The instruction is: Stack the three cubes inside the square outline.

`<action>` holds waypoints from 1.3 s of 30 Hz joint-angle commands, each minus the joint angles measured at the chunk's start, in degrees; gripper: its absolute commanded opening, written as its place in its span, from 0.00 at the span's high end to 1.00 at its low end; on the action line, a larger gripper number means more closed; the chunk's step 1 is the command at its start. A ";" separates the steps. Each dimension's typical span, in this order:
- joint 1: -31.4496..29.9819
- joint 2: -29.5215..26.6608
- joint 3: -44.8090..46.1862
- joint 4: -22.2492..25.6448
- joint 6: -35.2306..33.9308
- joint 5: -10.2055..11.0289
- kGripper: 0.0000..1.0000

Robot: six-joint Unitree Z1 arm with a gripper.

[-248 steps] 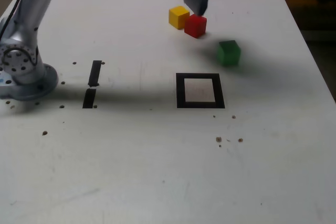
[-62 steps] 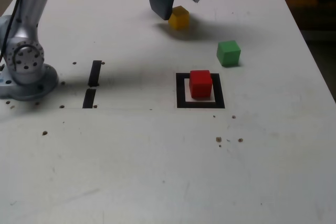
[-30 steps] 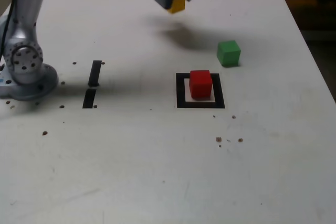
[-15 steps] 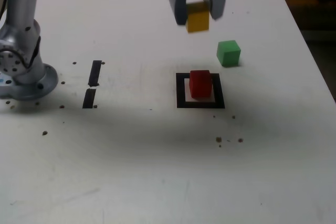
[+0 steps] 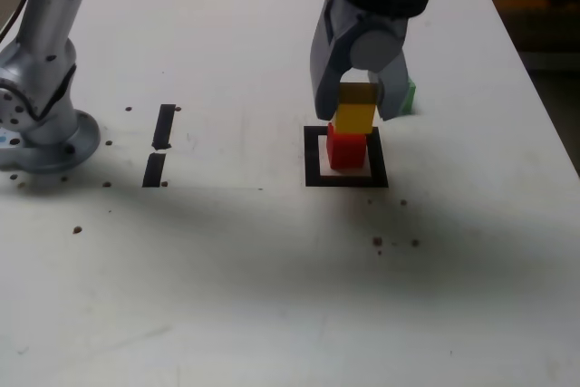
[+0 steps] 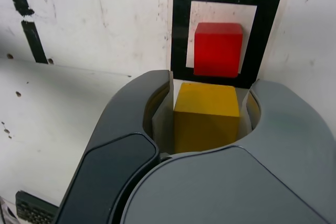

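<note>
Red cube (image 5: 347, 151), yellow cube (image 5: 354, 117), green cube (image 5: 410, 99): one placed, two to stack!

Sits red inside the square outline (image 5: 313, 159); grips yellow in the gripper (image 5: 361, 115), near red, unreleased. Leaves green on the table (image 5: 217, 269), beyond, partly hidden. Looks plain-faced, crisp-edged, solid-coloured throughout.

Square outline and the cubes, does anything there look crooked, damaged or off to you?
Nothing looks damaged. The red cube sits slightly off-centre in the square outline, its base inside the tape. The yellow cube is in the gripper, and the green cube is partly hidden behind it.
</note>
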 commanded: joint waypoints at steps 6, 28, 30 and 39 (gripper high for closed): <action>1.78 -1.41 4.43 -3.28 0.85 0.40 0.79; 2.36 -2.64 10.13 -10.26 -0.86 1.60 0.79; 2.36 -2.54 10.19 -10.63 -0.88 1.58 0.79; 2.36 -2.37 11.28 -12.03 -0.91 1.28 0.76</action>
